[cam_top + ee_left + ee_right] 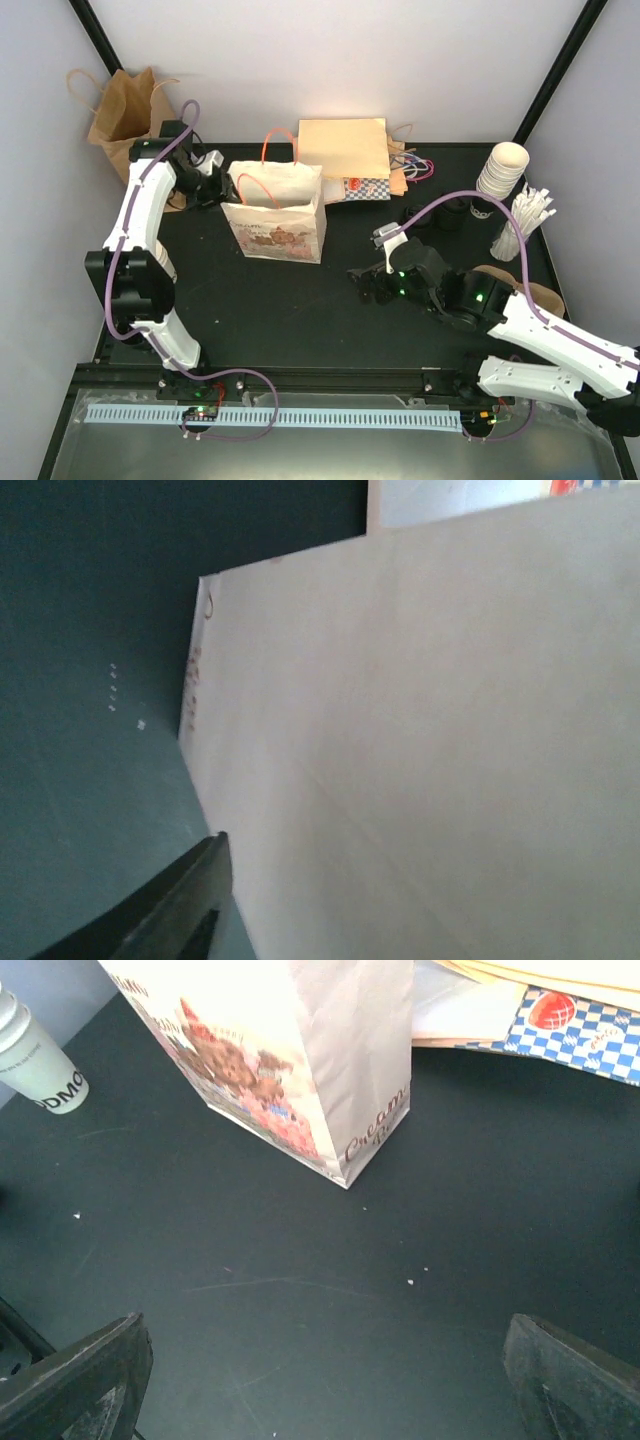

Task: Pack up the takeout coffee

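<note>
**Cup waits outside the bag**

The left gripper (208, 187) sits against the upper left edge of the white paper bag (275, 215), probably to steady it or spread its mouth. Whether its jaws pinch paper I cannot tell. The right gripper (325, 1340) hovers over the table (300, 1260) right of the bag, jaws wide and empty, likely free to fetch. The coffee cup (38, 1060) stands left of the bag, its top out of frame, not yet packed.

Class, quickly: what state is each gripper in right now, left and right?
Left gripper: cannot be told.
Right gripper: open, holding nothing.
</note>
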You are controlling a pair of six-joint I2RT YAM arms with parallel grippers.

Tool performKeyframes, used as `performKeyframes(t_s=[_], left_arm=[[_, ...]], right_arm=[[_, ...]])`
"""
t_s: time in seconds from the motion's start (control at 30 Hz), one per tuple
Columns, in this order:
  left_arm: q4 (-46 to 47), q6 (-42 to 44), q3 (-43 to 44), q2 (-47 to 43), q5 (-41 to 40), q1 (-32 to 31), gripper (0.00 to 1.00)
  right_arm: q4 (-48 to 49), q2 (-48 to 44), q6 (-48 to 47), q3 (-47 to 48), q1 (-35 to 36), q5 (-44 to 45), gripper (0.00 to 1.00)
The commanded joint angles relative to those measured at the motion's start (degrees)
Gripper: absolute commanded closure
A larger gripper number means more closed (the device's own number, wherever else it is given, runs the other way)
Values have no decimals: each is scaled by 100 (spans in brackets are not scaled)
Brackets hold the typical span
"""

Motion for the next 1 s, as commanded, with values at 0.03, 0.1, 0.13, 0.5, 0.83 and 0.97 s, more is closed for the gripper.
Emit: performKeyframes(t_s=[0.03,0.1,0.13,0.5,0.83,0.97], left_arm=[[242,-115,193,-525,320,2,37],[346,-179,185,-778,357,-6,29],[407,-215,174,-911,390,1,26],[1238,-578,-245,-2669,352,-3,1],[1877,-758,-1942,-5102,-324,-5,1],[1808,-927,-2609,-6001,-379,-2,1]], right_arm=[[223,-66,213,-179,-42,153,1],[268,-21,178,-161,-48,101,1],[290,4,151,-139,-48,79,0],[241,268,134,11,-59,365,0],[375,309,353,-290,-165,233,0],[560,394,565,-494,-202,-19,1]])
